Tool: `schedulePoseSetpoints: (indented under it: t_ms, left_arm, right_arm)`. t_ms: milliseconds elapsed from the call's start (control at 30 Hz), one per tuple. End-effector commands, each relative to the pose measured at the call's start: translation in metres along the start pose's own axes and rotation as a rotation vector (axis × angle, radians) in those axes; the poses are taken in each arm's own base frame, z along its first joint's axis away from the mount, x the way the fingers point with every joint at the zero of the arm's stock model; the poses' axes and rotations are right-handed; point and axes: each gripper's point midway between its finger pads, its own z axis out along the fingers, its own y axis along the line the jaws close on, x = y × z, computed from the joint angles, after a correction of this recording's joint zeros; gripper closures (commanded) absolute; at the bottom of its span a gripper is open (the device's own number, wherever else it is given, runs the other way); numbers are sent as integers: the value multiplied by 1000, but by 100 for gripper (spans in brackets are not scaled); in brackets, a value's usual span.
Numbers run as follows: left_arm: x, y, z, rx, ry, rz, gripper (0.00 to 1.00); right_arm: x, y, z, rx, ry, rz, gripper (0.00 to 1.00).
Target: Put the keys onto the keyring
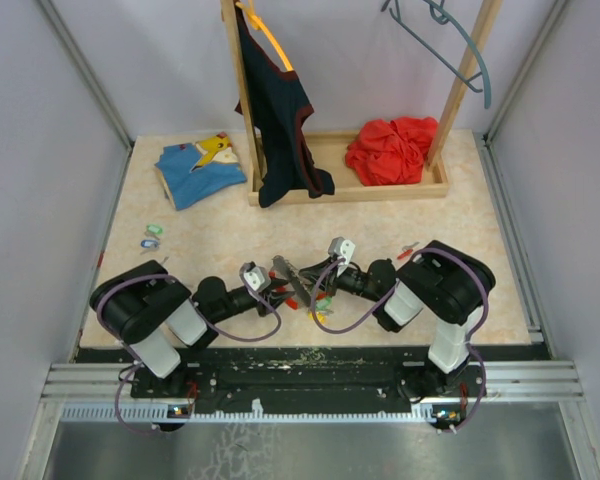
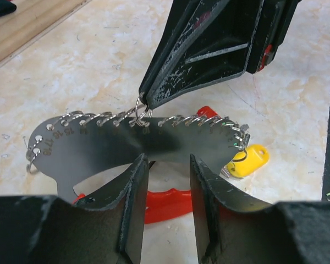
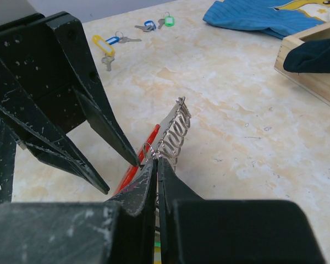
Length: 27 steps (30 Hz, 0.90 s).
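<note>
A grey metal plate [image 2: 99,148] edged with several small wire keyrings stands on a red base [image 2: 165,203] in the middle of the table [image 1: 220,245]. My right gripper [image 3: 157,160] is shut on one keyring [image 2: 142,111] at the plate's top edge. My left gripper [image 2: 166,159] is part open, its fingertips at the plate's lower edge, the grey plate and the red base showing in the gap. A yellow-tagged key [image 2: 248,160] lies by the plate's right end. More keys lie far left: green tag [image 3: 168,21], blue tag [image 3: 148,25], yellow tag [image 3: 102,43]. A red-tagged key [image 1: 408,250] lies beside my right arm.
A wooden rack [image 1: 380,188] at the back holds a hanging dark garment [image 1: 280,110] and a red cloth [image 1: 390,150]. A folded blue shirt [image 1: 198,170] lies at the back left. A grey hanger [image 1: 450,45] hangs top right.
</note>
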Motion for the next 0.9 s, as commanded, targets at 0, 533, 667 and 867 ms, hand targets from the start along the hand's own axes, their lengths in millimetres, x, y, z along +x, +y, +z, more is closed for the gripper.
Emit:
schedulePoseSetpoints:
  t_ms: [0, 533, 667, 867]
  left_arm:
    - [-44, 6, 2, -22, -181, 83, 58]
    - [-73, 11, -1, -48, -270, 117, 59]
    - [-74, 12, -1, -47, -275, 125, 59]
    - [-76, 15, -3, -46, -279, 125, 59]
  right_arm:
    - [-28, 8, 4, -33, -110, -46, 100]
    - [-27, 13, 5, -58, -113, -46, 100]
    - [-29, 14, 4, -63, -119, -50, 100]
    - [-28, 16, 4, -71, -116, -49, 100]
